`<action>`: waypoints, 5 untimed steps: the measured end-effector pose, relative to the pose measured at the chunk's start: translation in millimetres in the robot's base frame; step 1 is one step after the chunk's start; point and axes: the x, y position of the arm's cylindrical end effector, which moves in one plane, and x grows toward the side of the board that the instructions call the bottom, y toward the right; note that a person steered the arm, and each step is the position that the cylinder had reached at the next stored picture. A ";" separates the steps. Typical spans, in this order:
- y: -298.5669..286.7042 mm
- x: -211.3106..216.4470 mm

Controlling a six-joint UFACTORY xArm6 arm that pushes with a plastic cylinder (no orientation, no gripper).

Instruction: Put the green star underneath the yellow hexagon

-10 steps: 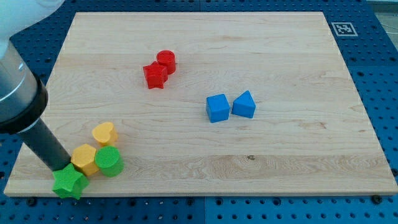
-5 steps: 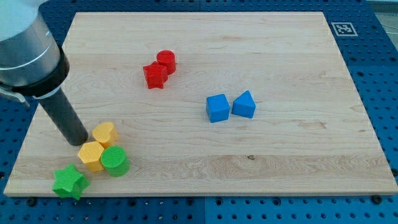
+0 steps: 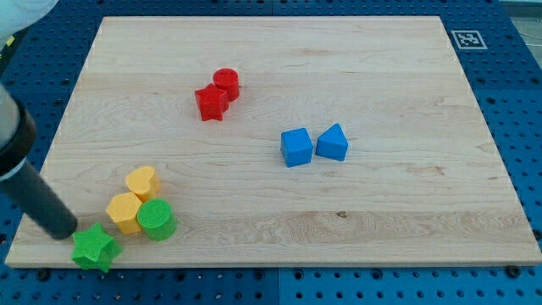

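The green star (image 3: 94, 248) lies at the board's bottom left corner, just below and left of the yellow hexagon (image 3: 124, 212). My tip (image 3: 64, 231) rests on the board at the star's upper left, touching or nearly touching it. A green cylinder (image 3: 156, 219) touches the hexagon's right side. A yellow heart-shaped block (image 3: 142, 182) sits just above the hexagon.
A red star (image 3: 210, 102) and red cylinder (image 3: 227, 83) sit together at upper centre. A blue cube (image 3: 295, 146) and a blue wedge-like block (image 3: 332, 142) sit at centre right. The wooden board (image 3: 381, 68) lies on a blue pegboard; a tag (image 3: 466, 38) marks its top right corner.
My tip went from the star up to the left of the yellow heart, then back down to the star's upper left. The yellow hexagon and green cylinder shifted slightly right.
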 end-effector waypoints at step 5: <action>21.0 20.0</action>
